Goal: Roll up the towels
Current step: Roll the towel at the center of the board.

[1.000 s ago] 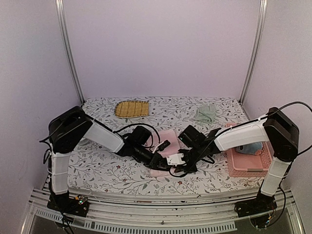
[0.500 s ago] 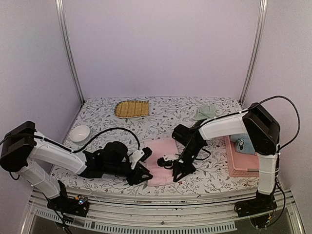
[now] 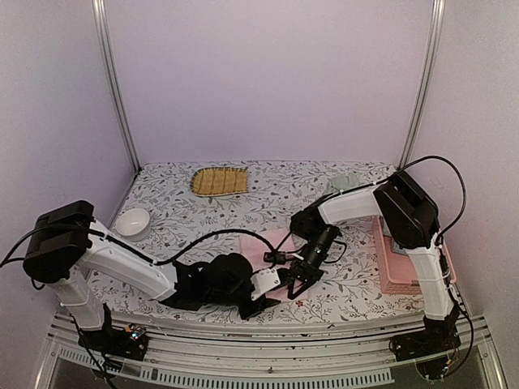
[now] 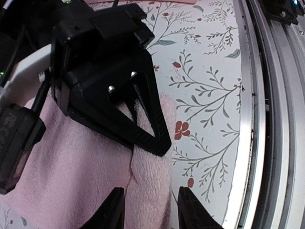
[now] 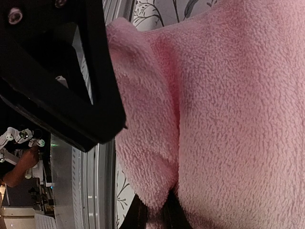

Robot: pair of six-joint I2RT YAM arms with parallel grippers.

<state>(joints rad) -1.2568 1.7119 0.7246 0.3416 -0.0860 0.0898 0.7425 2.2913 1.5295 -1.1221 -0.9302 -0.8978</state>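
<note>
At the near edge of the floral-printed table [image 3: 186, 219], the left gripper [image 4: 151, 210] has been swung low and its jaws spread astride the raised fold of the pink fleece towel [image 4: 71, 157]. Just beyond, that fold is kept pinched by the right gripper [image 5: 155, 214]. Rolling is judged barely begun. Farthest back, the pale green cloth towel [image 3: 344, 186] is left untouched.

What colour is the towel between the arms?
The towel is pink; right wrist view shows it best.

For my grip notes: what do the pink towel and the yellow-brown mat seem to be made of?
Pink towel: soft fleece-like cloth, matte; fuzzy nubbly pile. Yellow-brown mat: perhaps woven straw or bamboo, by its ribs; too small to confirm.
</note>
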